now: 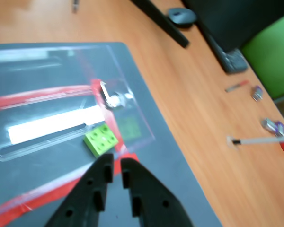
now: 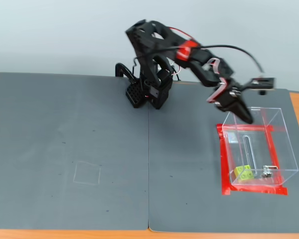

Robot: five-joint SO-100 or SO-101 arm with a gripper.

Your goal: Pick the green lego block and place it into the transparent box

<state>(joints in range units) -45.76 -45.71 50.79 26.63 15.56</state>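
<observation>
Block: the green lego block (image 2: 244, 172) lies inside the transparent box (image 2: 284, 133), on its floor at the lower left corner in the fixed view; in the wrist view you see it (image 1: 101, 140) at frame centre, studs up, just above the fingertips.
Box: it stands at the right of the fixed view inside a red tape outline (image 2: 223, 160), with a metal latch (image 1: 112, 99) and a long slot (image 1: 42, 135) in its floor.
Fingers: the gripper (image 1: 117, 166) holds nothing; its two fingers stand nearly together with a thin gap between them. In the fixed view it (image 2: 245, 117) hangs over the box's upper left rim.
Progress: you can judge the placing done, since the block rests in the box and is free of the fingers.
Risk, rim: the fingertips sit near the thin wall; if you swing away sideways without rising, you may clip the rim and shove the box off its tape.
Risk, cable: the black cable (image 2: 229, 48) arcs above the arm; it could snag.
Surface: a grey mat (image 2: 89, 149) on a wooden surface (image 1: 203, 94).
</observation>
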